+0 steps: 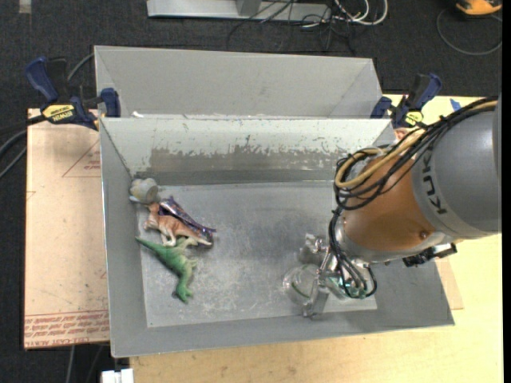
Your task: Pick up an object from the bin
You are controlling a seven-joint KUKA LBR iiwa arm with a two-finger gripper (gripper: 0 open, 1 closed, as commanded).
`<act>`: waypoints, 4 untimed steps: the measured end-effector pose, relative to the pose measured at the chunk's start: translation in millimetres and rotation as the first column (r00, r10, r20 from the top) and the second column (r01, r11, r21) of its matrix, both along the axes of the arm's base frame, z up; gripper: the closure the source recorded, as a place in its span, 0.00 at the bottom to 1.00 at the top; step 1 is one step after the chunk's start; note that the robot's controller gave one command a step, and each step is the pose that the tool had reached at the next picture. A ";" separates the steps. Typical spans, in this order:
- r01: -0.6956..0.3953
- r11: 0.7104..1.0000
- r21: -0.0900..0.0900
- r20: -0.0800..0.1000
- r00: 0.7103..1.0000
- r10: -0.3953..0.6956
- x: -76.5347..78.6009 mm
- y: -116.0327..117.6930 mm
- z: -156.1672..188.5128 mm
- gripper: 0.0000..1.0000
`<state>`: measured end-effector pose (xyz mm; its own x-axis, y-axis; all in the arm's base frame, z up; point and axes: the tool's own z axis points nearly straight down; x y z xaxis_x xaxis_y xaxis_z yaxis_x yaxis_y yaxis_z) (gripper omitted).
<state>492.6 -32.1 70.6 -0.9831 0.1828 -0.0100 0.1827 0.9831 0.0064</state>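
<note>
Your pincer (310, 282) sits low in the near right part of the bin (239, 146), above the scuffed grey floor and close to the front wall. You cannot tell from this angle whether it is open or closed. Its metal parts blend with the grey floor beneath, and the bulk of the wrist crowds in from the right. You also cannot make out anything gripped in it. A small tangle of green wiring (355, 288) shows just to its right, tucked under the wrist.

Much of that corner is hidden from you. The orange cover (383, 214) and the silver arm (459, 174) lie across the right side of the bin, covering its right wall and the floor below. Looped cables (363, 170) hang over the top of the cover.

The things you could pick lie together at the left side of the bin, well apart from the pincer. A grey lump (144, 188) sits near the back left corner. Just in front of it lies a tan dinosaur (166, 227), with a purple piece (192, 223) against its right side; its shape is hard to read. A green dinosaur (177, 263) lies nearest the front, touching or just beside the tan one, its tail pointing toward the left wall. The floor between this group and the pincer is open.
</note>
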 end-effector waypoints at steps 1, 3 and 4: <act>0.000 1.000 0.000 0.000 1.000 0.000 0.0 -0.1 0.4 1.00; 0.068 0.998 0.003 0.001 0.998 -0.068 8.5 -22.5 0.3 1.00; -0.012 1.000 0.000 0.004 1.000 0.012 17.2 -56.1 0.1 1.00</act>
<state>509.8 -88.2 70.7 -0.9851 0.1712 -0.0142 0.1712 0.9852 0.0073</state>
